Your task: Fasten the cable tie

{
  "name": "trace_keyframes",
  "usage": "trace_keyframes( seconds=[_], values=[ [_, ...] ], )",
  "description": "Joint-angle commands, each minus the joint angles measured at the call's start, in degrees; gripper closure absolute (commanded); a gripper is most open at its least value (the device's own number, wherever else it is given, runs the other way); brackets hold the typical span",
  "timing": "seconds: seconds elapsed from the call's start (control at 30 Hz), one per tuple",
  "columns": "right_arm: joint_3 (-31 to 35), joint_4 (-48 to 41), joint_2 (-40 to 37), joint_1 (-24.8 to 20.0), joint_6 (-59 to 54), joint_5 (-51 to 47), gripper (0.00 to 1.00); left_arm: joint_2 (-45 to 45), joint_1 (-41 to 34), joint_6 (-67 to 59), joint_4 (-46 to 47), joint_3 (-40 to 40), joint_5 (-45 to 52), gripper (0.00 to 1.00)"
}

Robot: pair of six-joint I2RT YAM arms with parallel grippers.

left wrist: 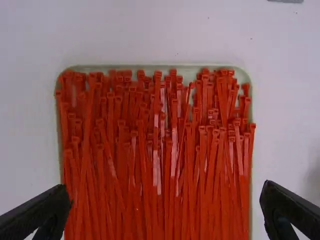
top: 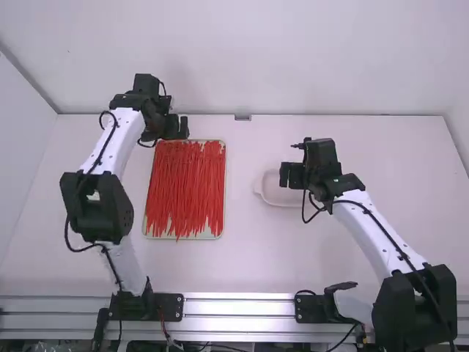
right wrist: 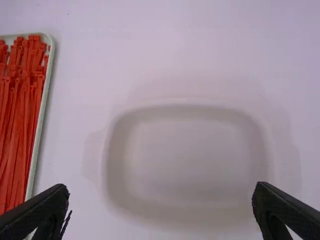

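High view: a pale tray [top: 209, 236] lies on the white bench [top: 278, 249], left of the middle, its long sides running from 6 to 12 o'clock. It is packed with red ties [top: 185, 189]. They lie straight and roughly parallel along its length, and none of them is looped. A shallow white dish [top: 271, 192] sits at 3 o'clock from the tray, apart from it, with bare bench between the 2.

The left hand [top: 171, 129] shows at the tray's 12 o'clock end, toward the 11 o'clock corner. In the left wrist view its 2 black fingers [left wrist: 37, 215] stand wide, 1 past each long side of the tray, with nothing gripped between them. The ties spread beneath, their square heads bunched at 1 rounded end of the tray, where a thin strip of rim stays bare. The hand hangs well above the ties.

The right hand [top: 299, 174] shows over the dish's 12 o'clock side. In the right wrist view its fingers [right wrist: 287, 210] are also wide and hold nothing. The dish lies between them, blurred, and the tray's rim with a band of ties shows off to 1 side.

A small grey fitting [top: 242, 116] sits at the bench's 12 o'clock edge.
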State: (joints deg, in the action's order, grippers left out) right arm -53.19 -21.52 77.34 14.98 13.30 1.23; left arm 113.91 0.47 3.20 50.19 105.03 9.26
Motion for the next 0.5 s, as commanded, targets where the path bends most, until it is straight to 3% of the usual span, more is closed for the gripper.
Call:
trace_keyframes(
  seconds=[0.0,0.47],
  values=[
    [-1.53,-0.20,0.13,0.04,-0.31,0.63,0.02,2.71,-0.48,-1.73,-0.09,2.67,1.84,0.01],
    [-1.62,0.02,0.13,0.07,-0.70,0.39,0.02,11.04,-5.25,-5.18,-10.03,4.04,2.38,0.00]
  ],
)
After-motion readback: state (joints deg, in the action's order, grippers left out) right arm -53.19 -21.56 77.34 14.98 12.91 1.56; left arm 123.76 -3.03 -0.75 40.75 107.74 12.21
